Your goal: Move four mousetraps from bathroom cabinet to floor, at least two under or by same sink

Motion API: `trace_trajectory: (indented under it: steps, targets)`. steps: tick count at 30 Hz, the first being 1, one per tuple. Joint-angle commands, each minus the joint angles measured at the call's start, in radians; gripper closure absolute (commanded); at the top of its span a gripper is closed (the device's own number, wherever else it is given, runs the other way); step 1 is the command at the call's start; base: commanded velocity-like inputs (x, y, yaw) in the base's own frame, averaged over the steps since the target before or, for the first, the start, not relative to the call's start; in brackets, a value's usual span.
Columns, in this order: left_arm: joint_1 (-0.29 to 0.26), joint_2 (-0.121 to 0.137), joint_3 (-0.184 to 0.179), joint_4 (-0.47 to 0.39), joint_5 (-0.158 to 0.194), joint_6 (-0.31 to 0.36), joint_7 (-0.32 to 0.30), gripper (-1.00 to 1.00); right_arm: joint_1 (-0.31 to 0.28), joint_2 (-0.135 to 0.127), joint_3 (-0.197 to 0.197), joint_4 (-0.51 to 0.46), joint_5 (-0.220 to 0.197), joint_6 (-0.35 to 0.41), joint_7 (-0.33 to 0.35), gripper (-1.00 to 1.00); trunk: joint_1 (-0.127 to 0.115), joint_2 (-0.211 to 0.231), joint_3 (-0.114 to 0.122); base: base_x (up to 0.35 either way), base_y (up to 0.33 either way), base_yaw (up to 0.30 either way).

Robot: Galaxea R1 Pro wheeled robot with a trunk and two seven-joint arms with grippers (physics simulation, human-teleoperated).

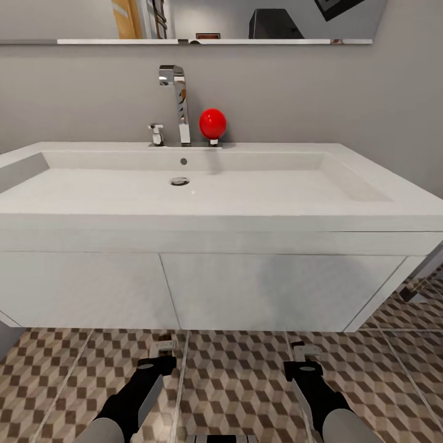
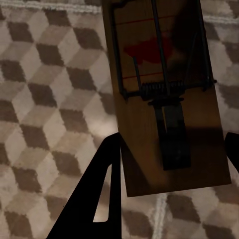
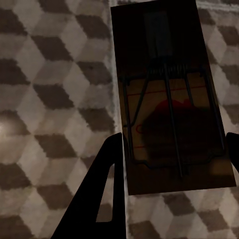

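left gripper (image 2: 172, 159): clamped on a mousetrap (image 2: 164, 99), long axis running out along the fingers. right gripper (image 3: 172, 164): clamped on a second mousetrap (image 3: 169, 99), likewise. both hang over the bathroom floor (image 1: 246, 381), just before the sink (image 1: 381, 215) vanity's front edge.

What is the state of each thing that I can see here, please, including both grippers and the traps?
left gripper: shut on a mousetrap, low over the floor.
right gripper: shut on a mousetrap, low over the floor.
left mousetrap: held between the fingers, above the tiles.
right mousetrap: held between the fingers, above the tiles.
sink: basin empty and dry.
chrome tap: no water running.
vanity doors: closed.
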Motion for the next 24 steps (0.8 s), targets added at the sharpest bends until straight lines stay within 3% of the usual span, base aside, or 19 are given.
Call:
trace_trajectory:
  steps: [1, 24]
  targets:
    - [-0.001, 0.002, -0.007, -0.004, 0.010, 0.002, 0.010, 1.00, 0.000, 0.001, -0.004, -0.002, 0.008, 0.006, 0.000, 1.00, 0.000, 0.000, -0.001, 0.000, 0.000, 0.000]
    - [-0.001, -0.001, -0.006, -0.012, 0.012, -0.004, 0.015, 1.00, 0.000, -0.007, -0.004, -0.002, 0.008, 0.006, 0.000, 1.00, 0.000, 0.000, -0.001, 0.000, 0.000, 0.000]
